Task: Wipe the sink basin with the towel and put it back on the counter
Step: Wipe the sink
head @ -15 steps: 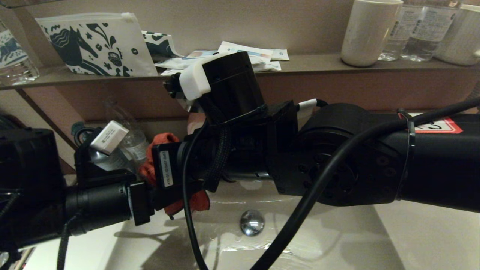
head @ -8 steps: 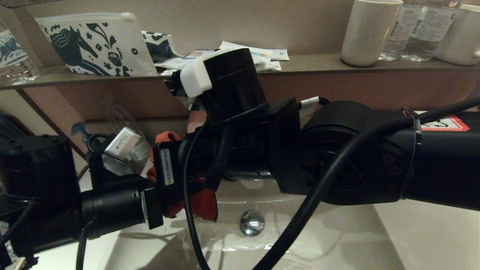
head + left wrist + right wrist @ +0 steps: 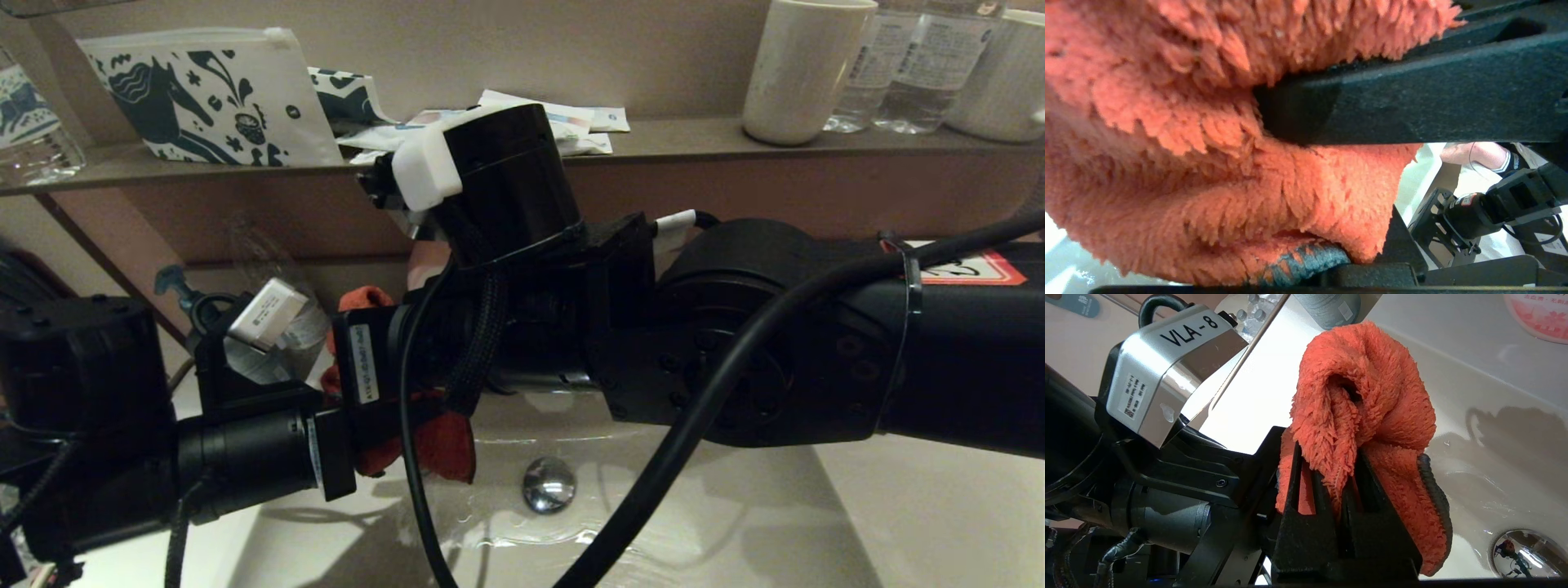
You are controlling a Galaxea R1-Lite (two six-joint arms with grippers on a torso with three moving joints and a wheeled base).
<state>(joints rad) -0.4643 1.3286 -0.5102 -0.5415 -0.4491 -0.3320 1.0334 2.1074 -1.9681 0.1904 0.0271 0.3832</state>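
The red-orange fluffy towel hangs bunched above the left part of the off-white sink basin, left of the chrome drain stopper. My right gripper reaches in from the right and is shut on a fold of the towel; the dark-bordered edge droops beside its fingers. My left gripper comes from the left and meets the same bundle. Towel fills the left wrist view and covers only the tip of that gripper's visible finger. Bare counter lies right of the basin.
A brown shelf behind the basin carries a patterned pouch, sachets, a mug and water bottles. A clear plastic bottle stands at the back left, close behind my left wrist. Water glistens in the basin.
My left arm has shifted right, closer against the right gripper. The towel's hanging corner has dropped a little lower and moved right. The last half second shows almost no motion.
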